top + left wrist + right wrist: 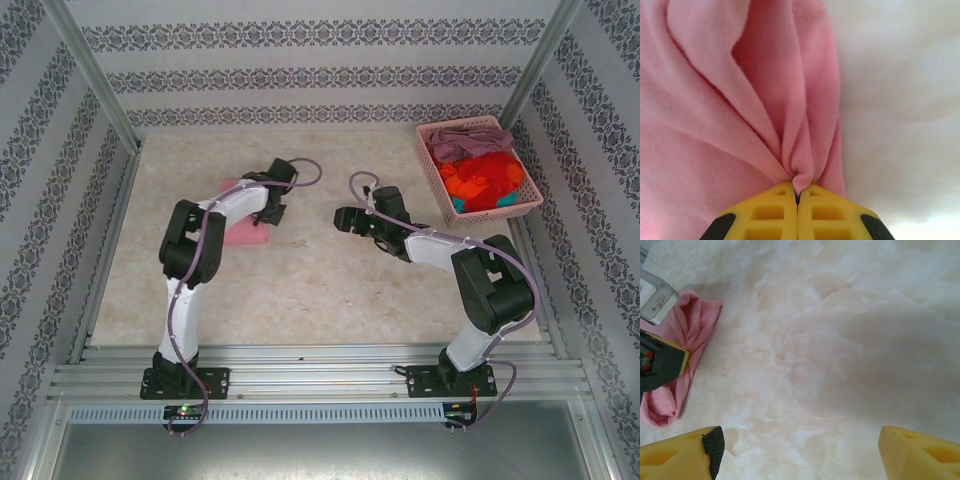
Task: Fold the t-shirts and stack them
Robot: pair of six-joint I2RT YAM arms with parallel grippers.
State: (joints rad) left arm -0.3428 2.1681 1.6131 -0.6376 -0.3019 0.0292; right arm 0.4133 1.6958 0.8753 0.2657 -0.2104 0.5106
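left gripper has its yellow fingers pressed together on a little pucker of the soft light pink cloth t-shirt, so it's clamped on fabric, with folds fanning out from the pinch. that shirt lies folded into a small rectangle on the pale fuzzy table, left of centre and partly under the left arm in the top view. right gripper is spread wide with nothing between its fingers, hovering over bare table a bit to the right of the shirt, not touching it. the other t-shirts, a dusty mauve one, orange-red ones and a bit of teal, are heaped in the pink lattice-sided plastic basket at the far right. folding this shirt looks about done to me. my worry: the pinch looks tiny and right at the tips, so any pull could let the cloth slip out. it also seems to have grabbed several layers at once, so lifting could drag the whole folded bundle, and the fold comes out crumpled. with nothing pinning the other side, the shirt will probably slide across the table rather than flatten.
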